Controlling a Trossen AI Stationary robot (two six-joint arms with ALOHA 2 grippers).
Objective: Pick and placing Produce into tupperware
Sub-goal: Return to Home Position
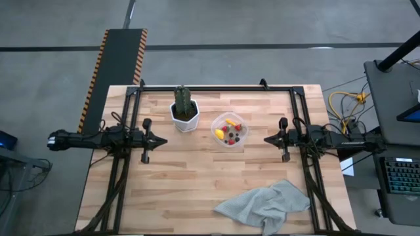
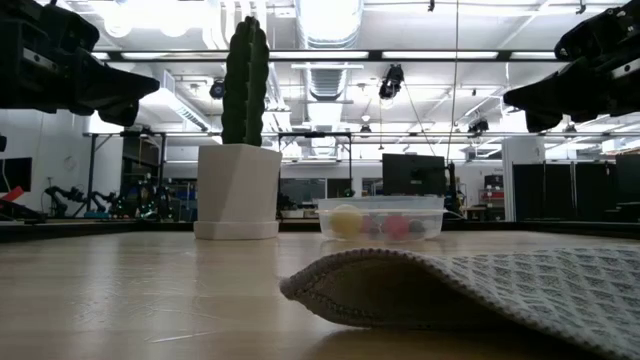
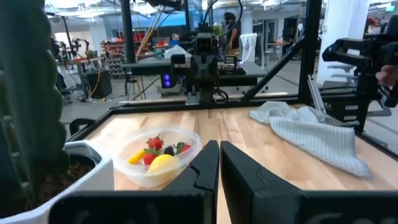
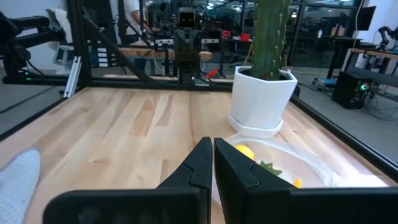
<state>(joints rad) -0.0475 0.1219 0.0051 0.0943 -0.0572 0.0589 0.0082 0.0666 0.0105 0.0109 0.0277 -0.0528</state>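
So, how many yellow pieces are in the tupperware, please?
2, both in the tupperware: a round yellow piece nearest the left arm, a longer one farther in. Others may be hidden.

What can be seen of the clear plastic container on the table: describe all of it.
The container is small, clear plastic and round-cornered, with no lid on. It stands upright on the wooden table, beside the white pot but apart from it. Inside lie yellow pieces, red pieces and dark berries. The left gripper and right gripper hang on either side, neither touching it.
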